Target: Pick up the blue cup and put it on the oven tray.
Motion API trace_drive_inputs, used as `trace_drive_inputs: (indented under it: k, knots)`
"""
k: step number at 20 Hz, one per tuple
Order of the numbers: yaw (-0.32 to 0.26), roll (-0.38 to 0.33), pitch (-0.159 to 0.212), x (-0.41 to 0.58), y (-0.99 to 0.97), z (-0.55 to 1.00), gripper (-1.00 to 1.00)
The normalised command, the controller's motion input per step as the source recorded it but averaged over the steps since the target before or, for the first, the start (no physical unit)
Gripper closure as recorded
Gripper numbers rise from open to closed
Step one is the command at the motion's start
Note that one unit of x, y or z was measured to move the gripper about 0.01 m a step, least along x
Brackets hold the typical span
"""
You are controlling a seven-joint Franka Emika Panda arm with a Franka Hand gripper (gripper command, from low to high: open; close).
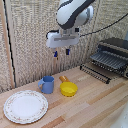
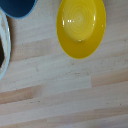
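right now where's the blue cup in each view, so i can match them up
Exterior view: the small blue cylindrical cup with a loop handle stands on the wooden table, toward the exterior view's left of the yellow handled bowl.
Wrist view: only a sliver of the blue cup shows, cut off at a corner.
Shared landmark: the yellow bowl.

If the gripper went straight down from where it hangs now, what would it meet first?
Probably the yellow bowl or bare table beside it, not the blue cup; the gripper hangs above between them, depth unclear.
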Motion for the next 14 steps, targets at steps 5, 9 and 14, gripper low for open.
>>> trace_drive_inputs:
  k: [5, 9, 14]
  knots:
    - [0.0, -0.025, 0.006, 0.263, 0.37, -0.27, -1.0]
    - [0.0, -0.023, 0.002, 0.296, 0.37, -0.24, -1.0]
    - [0.012, -0.015, 0.033, 0.234, 0.22, -0.32, -1.0]
